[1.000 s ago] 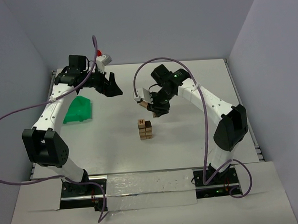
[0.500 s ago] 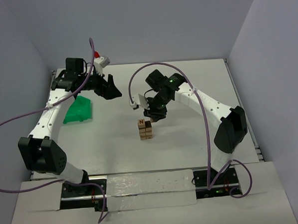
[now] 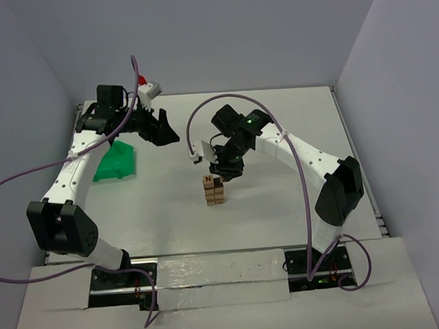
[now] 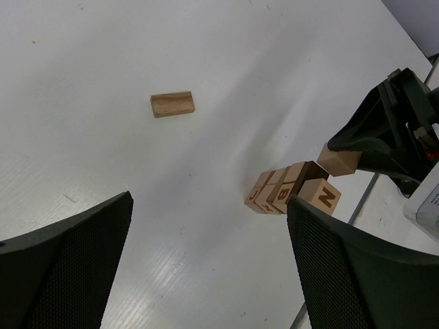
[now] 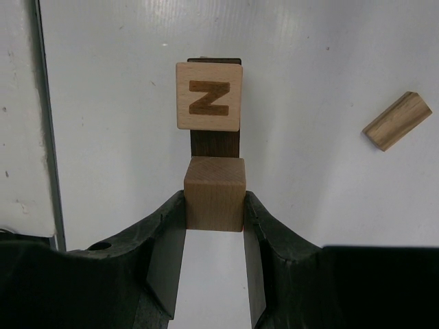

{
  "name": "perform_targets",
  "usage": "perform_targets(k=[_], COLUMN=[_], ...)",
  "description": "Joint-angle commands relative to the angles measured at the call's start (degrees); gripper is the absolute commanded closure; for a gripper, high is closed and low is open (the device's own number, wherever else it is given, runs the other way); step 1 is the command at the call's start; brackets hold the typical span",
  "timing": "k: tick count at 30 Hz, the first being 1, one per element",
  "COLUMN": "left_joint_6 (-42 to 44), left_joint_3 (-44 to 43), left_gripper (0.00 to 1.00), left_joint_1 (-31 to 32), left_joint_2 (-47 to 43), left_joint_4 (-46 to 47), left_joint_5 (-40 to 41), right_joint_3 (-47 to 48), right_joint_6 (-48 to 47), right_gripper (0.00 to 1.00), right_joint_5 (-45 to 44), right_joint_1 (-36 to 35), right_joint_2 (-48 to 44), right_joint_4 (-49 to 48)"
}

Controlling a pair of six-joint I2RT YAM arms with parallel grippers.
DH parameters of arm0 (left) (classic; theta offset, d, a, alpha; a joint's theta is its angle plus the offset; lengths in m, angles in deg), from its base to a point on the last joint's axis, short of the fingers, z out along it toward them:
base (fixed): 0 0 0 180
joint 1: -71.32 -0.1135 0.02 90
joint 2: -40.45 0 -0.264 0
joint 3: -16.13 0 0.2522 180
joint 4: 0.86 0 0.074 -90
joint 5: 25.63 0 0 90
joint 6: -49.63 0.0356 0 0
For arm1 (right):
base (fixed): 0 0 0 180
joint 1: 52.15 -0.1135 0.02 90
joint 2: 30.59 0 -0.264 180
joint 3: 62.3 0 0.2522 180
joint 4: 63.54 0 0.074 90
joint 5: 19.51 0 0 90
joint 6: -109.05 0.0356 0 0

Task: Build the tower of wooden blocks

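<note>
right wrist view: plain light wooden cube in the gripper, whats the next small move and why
Probably ease the right gripper slightly forward before lowering. Its plain light wooden cube is clamped just short of the dark brown wooden block showing beside the N-marked wooden cube atop the tower.

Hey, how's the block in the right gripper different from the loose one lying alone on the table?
The held block is cube-like; the loose block is a longer, flatter slab. The held block is clamped in the right gripper by the tower; the loose block lies alone on the table. Both are plain wood, no letter showing.
</note>
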Motion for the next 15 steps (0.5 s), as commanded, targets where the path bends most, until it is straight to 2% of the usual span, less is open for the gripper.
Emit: perform_targets(k=[1, 15], left_joint_6=[-0.6, -0.8], left_joint_3=[0.1, 1.1], left_gripper=[0.01, 0.01], left_joint_1=[-0.2, -0.2], left_joint_2=[-1.4, -2.2], left_joint_4=[2.1, 2.3], left_joint_5=[-0.2, -0.2], right_joint_3=[0.6, 1.8], right_joint_6=[1.0, 2.2], right_gripper=[0.97, 0.93], right_joint_5=[-0.3, -2.1], right_joint_1=[-1.2, -2.9], right_joint_2=[-1.7, -0.1], right_joint_4=[-1.5, -2.5])
